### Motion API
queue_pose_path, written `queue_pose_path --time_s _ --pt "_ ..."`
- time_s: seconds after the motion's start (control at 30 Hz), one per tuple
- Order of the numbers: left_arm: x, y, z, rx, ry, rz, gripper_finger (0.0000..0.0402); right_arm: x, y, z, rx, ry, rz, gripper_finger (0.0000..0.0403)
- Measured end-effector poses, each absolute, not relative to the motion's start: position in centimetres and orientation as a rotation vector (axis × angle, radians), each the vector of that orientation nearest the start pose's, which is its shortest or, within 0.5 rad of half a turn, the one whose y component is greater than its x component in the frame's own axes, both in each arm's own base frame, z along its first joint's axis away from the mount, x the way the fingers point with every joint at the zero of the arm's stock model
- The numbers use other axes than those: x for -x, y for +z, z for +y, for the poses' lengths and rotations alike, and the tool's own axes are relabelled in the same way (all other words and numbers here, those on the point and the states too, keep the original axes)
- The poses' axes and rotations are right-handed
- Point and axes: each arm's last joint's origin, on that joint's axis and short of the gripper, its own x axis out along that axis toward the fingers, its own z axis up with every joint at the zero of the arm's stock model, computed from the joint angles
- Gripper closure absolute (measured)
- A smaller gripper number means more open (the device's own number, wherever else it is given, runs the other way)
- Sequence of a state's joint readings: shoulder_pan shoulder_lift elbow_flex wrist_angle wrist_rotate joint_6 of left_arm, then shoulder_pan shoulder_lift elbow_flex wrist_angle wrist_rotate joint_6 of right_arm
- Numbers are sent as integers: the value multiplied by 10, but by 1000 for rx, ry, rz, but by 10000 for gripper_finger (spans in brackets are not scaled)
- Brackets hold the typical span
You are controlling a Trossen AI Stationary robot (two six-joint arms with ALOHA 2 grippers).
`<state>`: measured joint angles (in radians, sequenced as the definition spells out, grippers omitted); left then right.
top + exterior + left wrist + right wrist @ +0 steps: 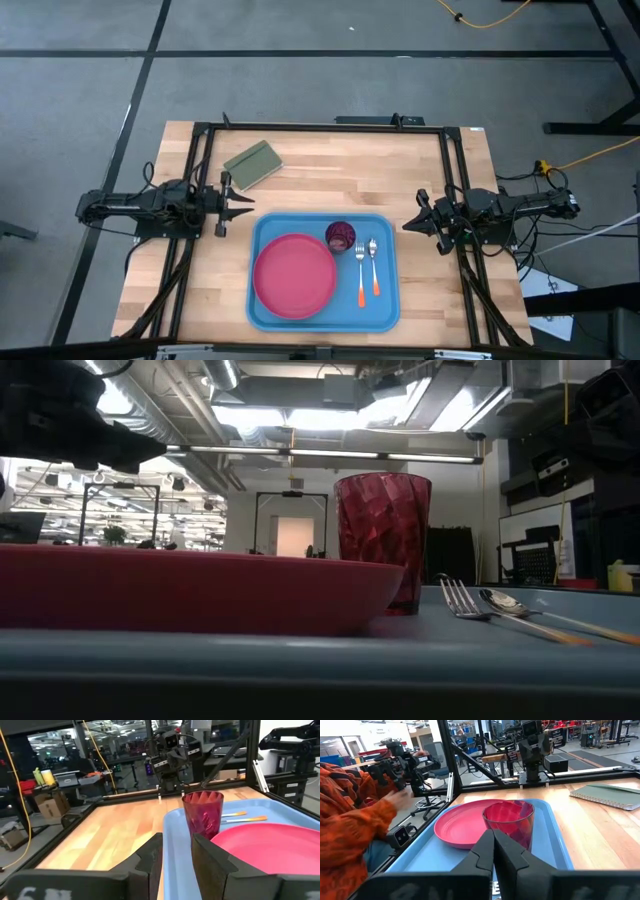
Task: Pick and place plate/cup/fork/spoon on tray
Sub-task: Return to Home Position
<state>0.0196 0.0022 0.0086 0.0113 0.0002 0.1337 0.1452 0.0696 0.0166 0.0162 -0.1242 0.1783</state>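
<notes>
The blue tray (385,312) lies on the table's near middle. On it rest the pink-red plate (294,275) at its left, the dark red cup (340,236) upright at its far middle, and the orange-handled fork (360,278) beside the silver spoon (374,262) at its right. My left gripper (245,210) is open and empty, level, just left of the tray's far left corner; its wrist view (177,837) looks at the cup (203,815). My right gripper (408,226) is shut and empty, just right of the tray; its wrist view (493,834) shows the cup (509,821) and plate (462,822).
An olive-green notebook lies on the table's far left. Dark frame rails (200,180) run along both sides of the wooden table (330,175). A person's orange sleeve (350,820) shows beyond the table in the right wrist view.
</notes>
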Motion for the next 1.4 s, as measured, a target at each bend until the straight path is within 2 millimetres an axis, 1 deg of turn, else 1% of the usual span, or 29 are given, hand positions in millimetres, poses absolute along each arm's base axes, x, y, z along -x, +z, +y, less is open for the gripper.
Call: queue_pose_path --time_s 1.4 --pt "-98 167 2 -135 36 -13 307 -99 165 18 -177 265 61 395"
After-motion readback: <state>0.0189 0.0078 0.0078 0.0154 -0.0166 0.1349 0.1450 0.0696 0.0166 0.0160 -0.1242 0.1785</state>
